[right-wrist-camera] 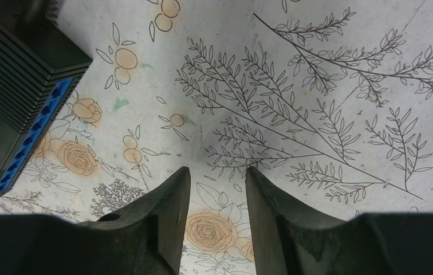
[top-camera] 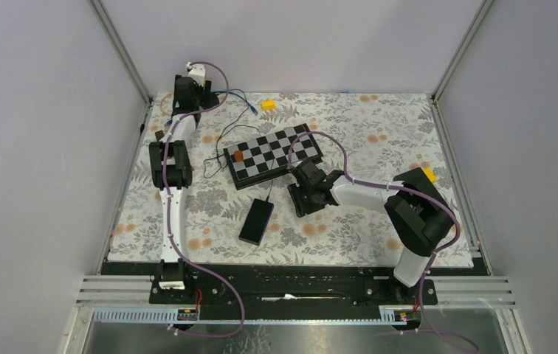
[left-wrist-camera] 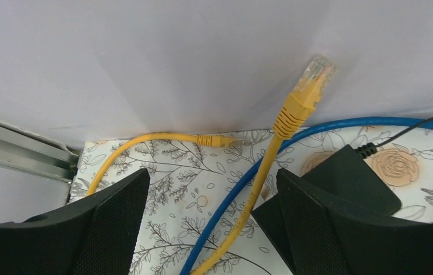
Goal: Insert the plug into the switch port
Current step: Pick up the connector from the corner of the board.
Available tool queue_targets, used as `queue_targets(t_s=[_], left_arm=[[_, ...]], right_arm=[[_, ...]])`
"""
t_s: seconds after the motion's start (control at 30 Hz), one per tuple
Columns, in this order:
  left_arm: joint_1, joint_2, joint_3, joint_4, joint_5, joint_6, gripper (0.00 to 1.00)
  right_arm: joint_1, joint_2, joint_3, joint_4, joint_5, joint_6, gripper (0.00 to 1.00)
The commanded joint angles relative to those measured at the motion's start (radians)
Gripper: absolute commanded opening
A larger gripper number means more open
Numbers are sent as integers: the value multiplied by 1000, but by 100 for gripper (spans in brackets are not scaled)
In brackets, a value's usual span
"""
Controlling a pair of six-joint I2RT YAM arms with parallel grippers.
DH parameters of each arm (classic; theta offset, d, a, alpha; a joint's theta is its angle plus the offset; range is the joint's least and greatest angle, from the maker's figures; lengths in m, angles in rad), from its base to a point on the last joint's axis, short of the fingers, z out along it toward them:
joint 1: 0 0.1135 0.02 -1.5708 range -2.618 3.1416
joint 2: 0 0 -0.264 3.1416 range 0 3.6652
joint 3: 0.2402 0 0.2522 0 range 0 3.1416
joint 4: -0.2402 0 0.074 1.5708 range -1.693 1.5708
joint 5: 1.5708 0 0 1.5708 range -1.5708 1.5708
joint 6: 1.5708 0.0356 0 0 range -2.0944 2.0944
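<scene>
In the far left corner, the left gripper (left-wrist-camera: 211, 177) stands wide spread above the mat (left-wrist-camera: 174, 163). The yellow cable (left-wrist-camera: 260, 189) runs between its fingers and is not pinched. The plug (left-wrist-camera: 313, 77) rises in front of the wall, beside a blue cable (left-wrist-camera: 340, 125). The right gripper (right-wrist-camera: 217, 172) is partly spread and empty, with the switch (right-wrist-camera: 14, 86) near it, its blue ports showing.

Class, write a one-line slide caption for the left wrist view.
Left gripper open around a yellow cable, its clear plug raised toward the wall, beside a blue cable.
</scene>
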Motion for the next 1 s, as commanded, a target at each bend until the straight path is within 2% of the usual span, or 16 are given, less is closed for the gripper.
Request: queue_targets(t_s=[0.0,0.13,0.2,0.23,0.27,0.3,0.4,0.47,0.53,0.7,0.97], left_arm=[[1,50,46,42,-59,58,84],[4,66,59,58,-58,96,83],[6,72,66,65,-52,106,77],[7,74,67,67,-45,111,66],[7,75,65,72,-41,116,46],[6,72,60,83,-43,117,32],[6,53,17,120,-39,103,9],[3,28,-22,142,-42,95,0],[-12,-15,-96,199,-67,110,0],[-88,-137,-310,383,-215,256,0],[-168,-354,-506,377,-319,270,0]], right_arm=[[-13,29,35,-44,-17,-20,47],[-16,35,34,-54,-16,-23,47],[-16,37,30,-55,-16,-22,47],[-18,39,29,-55,-18,-21,47],[-20,43,32,-55,-20,-21,47],[-21,46,34,-54,-23,-21,46],[-21,59,48,-55,-30,-23,45],[-22,65,53,-55,-36,-22,44],[-21,66,57,-55,-42,-20,44],[-21,43,59,-53,-48,-20,42],[-20,-100,18,-44,-16,-23,42]])
